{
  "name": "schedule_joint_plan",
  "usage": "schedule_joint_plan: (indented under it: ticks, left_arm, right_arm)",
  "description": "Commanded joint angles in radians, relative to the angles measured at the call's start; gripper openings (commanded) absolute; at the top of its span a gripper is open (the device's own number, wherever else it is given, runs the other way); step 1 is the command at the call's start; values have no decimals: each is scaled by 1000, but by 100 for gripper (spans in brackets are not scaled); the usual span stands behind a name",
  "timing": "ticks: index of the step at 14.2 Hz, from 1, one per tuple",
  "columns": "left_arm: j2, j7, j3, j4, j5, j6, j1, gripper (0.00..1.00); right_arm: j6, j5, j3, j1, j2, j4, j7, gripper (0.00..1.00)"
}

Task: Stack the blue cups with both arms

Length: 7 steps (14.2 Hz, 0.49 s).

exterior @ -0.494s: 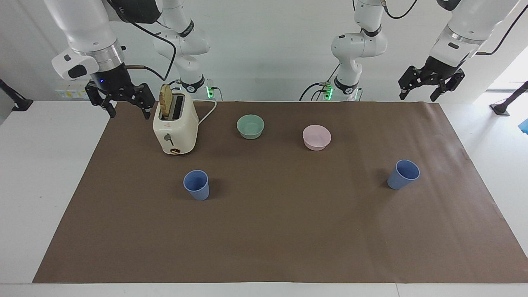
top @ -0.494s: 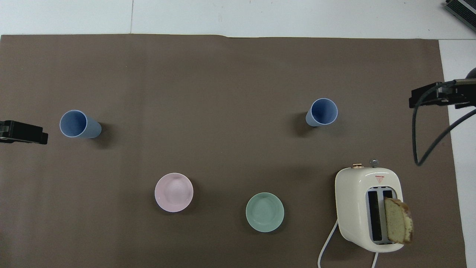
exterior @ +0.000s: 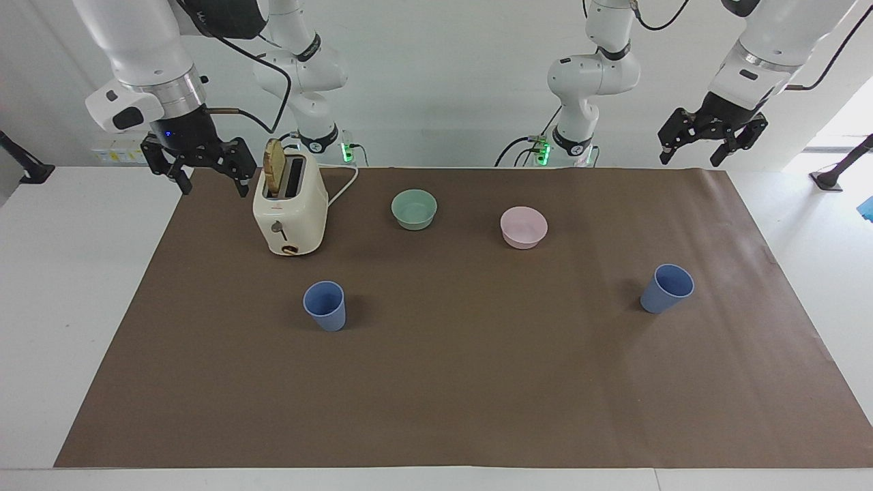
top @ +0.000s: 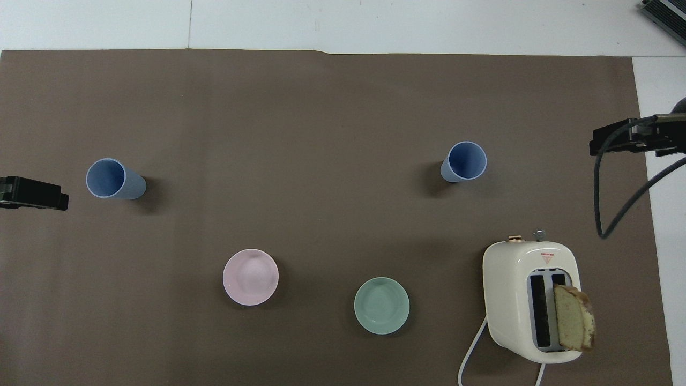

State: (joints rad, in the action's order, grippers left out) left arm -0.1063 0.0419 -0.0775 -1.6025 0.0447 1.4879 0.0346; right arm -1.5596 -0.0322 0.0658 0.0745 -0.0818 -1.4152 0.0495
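Note:
Two blue cups stand upright and apart on the brown mat. One cup (exterior: pixel 325 305) (top: pixel 464 161) is toward the right arm's end, farther from the robots than the toaster. The other cup (exterior: pixel 666 288) (top: pixel 114 179) is toward the left arm's end. My right gripper (exterior: pixel 213 185) (top: pixel 616 140) is open and empty, raised over the mat's edge beside the toaster. My left gripper (exterior: pixel 706 153) (top: pixel 37 193) is open and empty, raised over the mat's edge at its own end of the table.
A cream toaster (exterior: pixel 290 211) (top: pixel 530 300) with a slice of bread in it stands near the robots at the right arm's end. A mint-green bowl (exterior: pixel 414 209) (top: pixel 381 305) and a pink bowl (exterior: pixel 524 227) (top: pixel 250 276) sit between the cups, nearer to the robots.
My left gripper has shifted very slightly. The right gripper, cups and bowls have not moved.

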Motion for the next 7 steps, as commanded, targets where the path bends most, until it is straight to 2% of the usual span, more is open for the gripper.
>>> schedule_joint_plan:
  ticks: [1, 7]
  left_arm:
    - [-26, 13, 2, -24, 3, 2, 1, 100]
    - [-27, 3, 1, -11, 3, -5, -4, 100]
  right_arm:
    - [7, 5, -4, -9, 14, -16, -16, 100]
    - [7, 5, -3, -9, 14, -16, -17, 100]
